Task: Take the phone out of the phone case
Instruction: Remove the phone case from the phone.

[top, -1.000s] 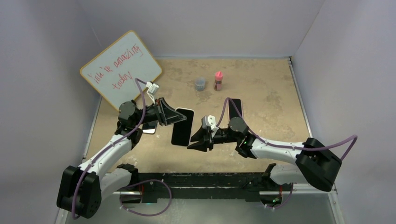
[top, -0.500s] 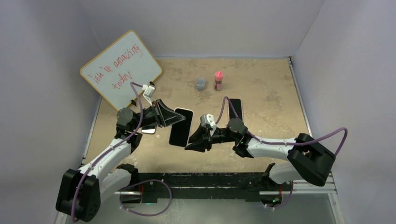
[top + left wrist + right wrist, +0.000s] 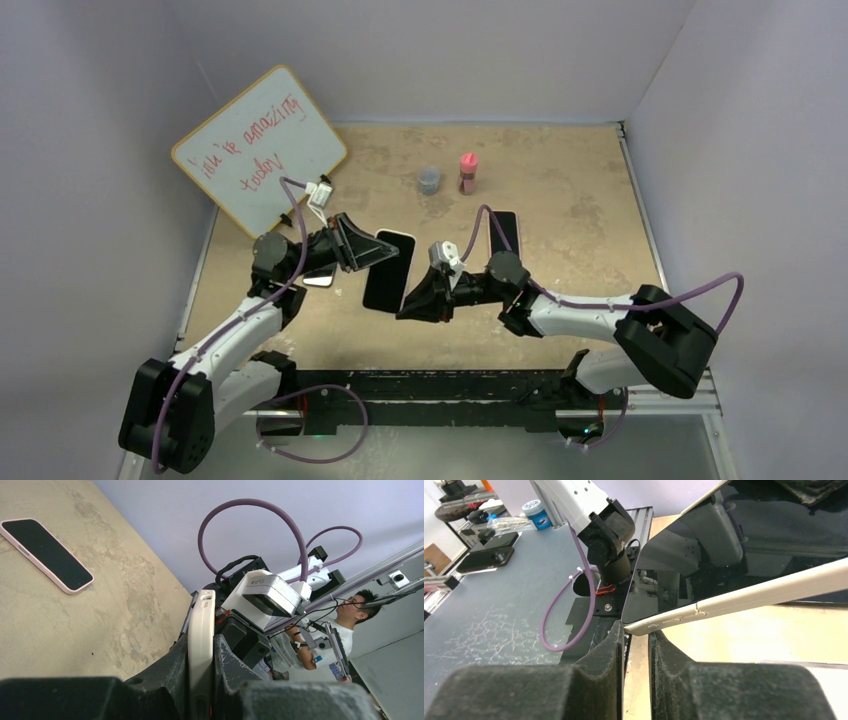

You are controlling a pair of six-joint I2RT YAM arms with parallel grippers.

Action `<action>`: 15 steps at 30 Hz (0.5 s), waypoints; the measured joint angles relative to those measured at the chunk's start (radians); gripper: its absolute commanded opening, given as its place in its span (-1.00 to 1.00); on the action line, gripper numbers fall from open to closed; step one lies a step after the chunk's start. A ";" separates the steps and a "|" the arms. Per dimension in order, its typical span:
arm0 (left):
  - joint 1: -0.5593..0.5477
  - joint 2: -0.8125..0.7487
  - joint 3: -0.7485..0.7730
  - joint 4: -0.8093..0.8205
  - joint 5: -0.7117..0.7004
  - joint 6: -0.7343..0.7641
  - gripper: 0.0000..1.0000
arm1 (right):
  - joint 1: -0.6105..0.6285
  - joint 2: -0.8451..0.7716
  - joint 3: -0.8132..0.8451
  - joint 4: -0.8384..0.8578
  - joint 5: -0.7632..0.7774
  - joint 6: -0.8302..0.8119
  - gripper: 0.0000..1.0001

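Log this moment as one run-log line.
left end effector: clamps cased phone edge, off table | right end effector: at its near corner, grip unclear | phone in case

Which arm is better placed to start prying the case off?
Right, probably. The left gripper is clamped on the cased phone, holding it up; the right gripper flanks its near corner, free to pry.

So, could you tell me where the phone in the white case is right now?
The cased phone is left of centre in the top view, held up by the left gripper, with the right gripper at its near corner.
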State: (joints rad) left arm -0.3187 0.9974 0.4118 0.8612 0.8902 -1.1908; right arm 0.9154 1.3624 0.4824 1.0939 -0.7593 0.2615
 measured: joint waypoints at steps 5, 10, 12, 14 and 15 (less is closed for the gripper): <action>-0.044 0.009 -0.001 0.001 -0.026 -0.010 -1.00 | 0.001 0.000 0.014 -0.052 -0.048 -0.051 -0.94; -0.080 0.014 -0.030 -0.025 -0.087 -0.046 -1.00 | 0.009 -0.001 0.043 -0.141 -0.066 -0.152 -1.00; -0.087 0.008 -0.044 -0.043 -0.119 -0.048 -1.00 | 0.005 -0.001 0.047 -0.167 -0.059 -0.170 -1.00; -0.089 -0.003 -0.050 -0.067 -0.143 -0.048 -1.00 | -0.003 -0.001 0.047 -0.175 -0.037 -0.173 -1.00; -0.091 -0.010 -0.050 -0.079 -0.153 -0.048 -1.00 | -0.010 -0.001 0.047 -0.173 -0.016 -0.172 -1.00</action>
State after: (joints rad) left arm -0.4099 0.9871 0.3614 0.7818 0.7376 -1.2388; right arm 0.9051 1.3613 0.5293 0.9211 -0.7757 0.0891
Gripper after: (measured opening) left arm 0.154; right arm 0.004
